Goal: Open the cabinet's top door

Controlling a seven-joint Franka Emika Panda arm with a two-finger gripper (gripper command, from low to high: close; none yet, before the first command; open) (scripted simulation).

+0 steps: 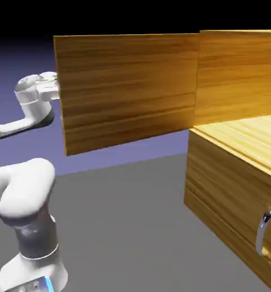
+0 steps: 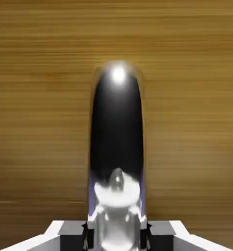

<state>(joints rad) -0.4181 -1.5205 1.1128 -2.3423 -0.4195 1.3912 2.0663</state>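
Wood-grain top door (image 1: 126, 91) is swinging wide, the gripper (image 2: 116, 230) clamping its silver handle (image 2: 116, 127); next comes releasing.

Backdrop: the top door (image 2: 39, 98), golden-brown horizontal wood grain, fills nearly the whole view.
Handle: a silver loop handle (image 2: 117, 122) stands upright against the door's middle (dark mirror face, one bright glint near its top).
Gripper: the gripper (image 2: 116, 230) is closed on the handle's lower end.
Fingers: grey fingertips (image 2: 71, 229) flank the handle on both sides.
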